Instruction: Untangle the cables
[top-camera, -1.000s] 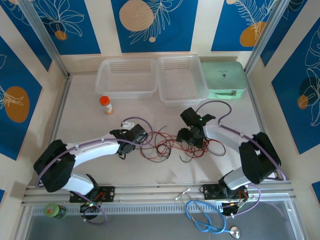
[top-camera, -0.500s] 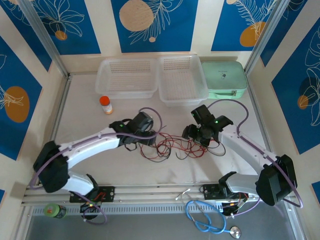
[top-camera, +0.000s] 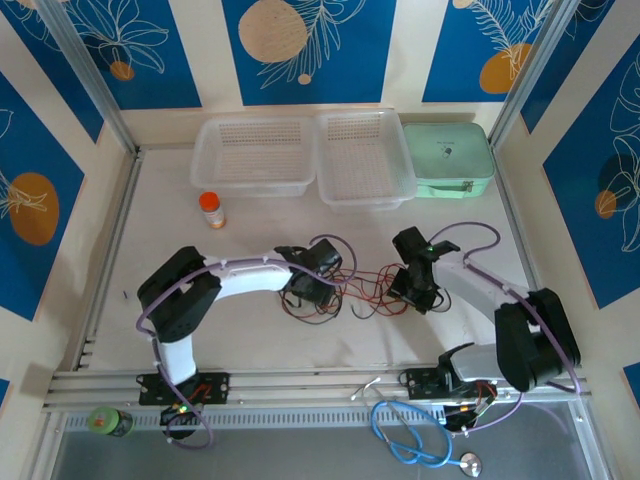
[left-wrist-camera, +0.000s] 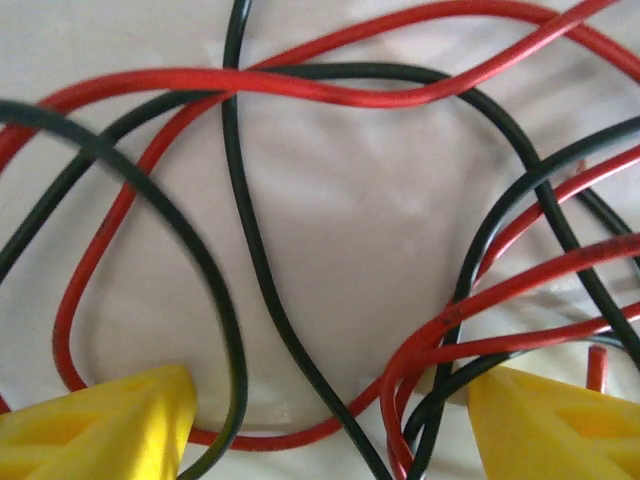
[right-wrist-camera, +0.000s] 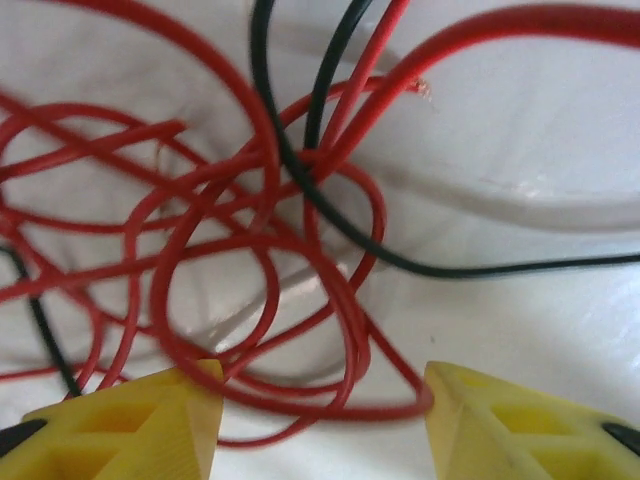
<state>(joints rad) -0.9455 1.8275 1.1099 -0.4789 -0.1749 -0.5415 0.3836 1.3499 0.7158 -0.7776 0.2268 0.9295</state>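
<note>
Right now the cables (top-camera: 362, 291), a loose tangle of thin red and black wires, lie on the white tabletop (top-camera: 270, 225) between the two arms, about midway across and nearer the arm bases than the bins. Both arms reach inward over the tangle, the left one onto its left side and the right one onto its right side.

Seen from the left wrist, the left gripper (left-wrist-camera: 330, 405) stands wide open just above the tabletop. Its yellow fingers (left-wrist-camera: 110, 425) sit well apart, and several red and black strands cross the gap between them. One black strand curves down against the inner edge of the left fingertip, and a bundle of red and black runs by the right one. Nothing is pinched.

Seen from the right wrist, the right gripper (right-wrist-camera: 322, 390) is also parted, with a narrower gap. A knot of red loops, crossed by a black wire, lies in front of and between its yellow fingertips (right-wrist-camera: 500, 425), and the lowest red loop dips into the gap. It has hold of nothing that I can see.

At the far edge sit two clear plastic bins (top-camera: 255, 155) and a mint green case (top-camera: 450, 160). A small orange-capped bottle (top-camera: 211, 210) stands well to the left of the tangle.
</note>
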